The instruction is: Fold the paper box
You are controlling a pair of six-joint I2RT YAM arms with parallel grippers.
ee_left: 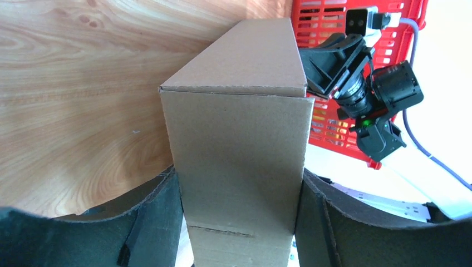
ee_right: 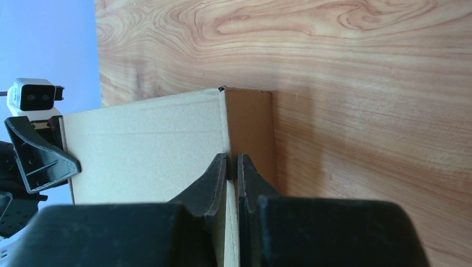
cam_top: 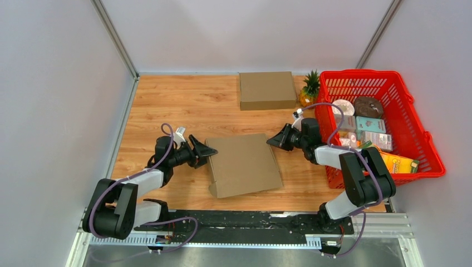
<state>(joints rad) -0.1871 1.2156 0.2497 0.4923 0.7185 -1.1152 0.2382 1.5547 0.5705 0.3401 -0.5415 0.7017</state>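
Note:
A flat brown paper box [cam_top: 245,167] lies closed on the wooden table between my two arms. My left gripper [cam_top: 209,150] straddles its left side. In the left wrist view its two black fingers [ee_left: 161,211] stand wide and press against both faces of the box [ee_left: 239,72]. My right gripper [cam_top: 271,140] is at the box's far right corner. In the right wrist view its jaws [ee_right: 232,161] are nearly together, pinching a thin cardboard edge where the box's top [ee_right: 144,150] meets its side wall.
A second closed cardboard box [cam_top: 267,90] lies at the back of the table. Next to it stands a small pineapple [cam_top: 310,88]. A red basket [cam_top: 389,75] of groceries fills the right side, close behind my right arm. Grey walls enclose the table.

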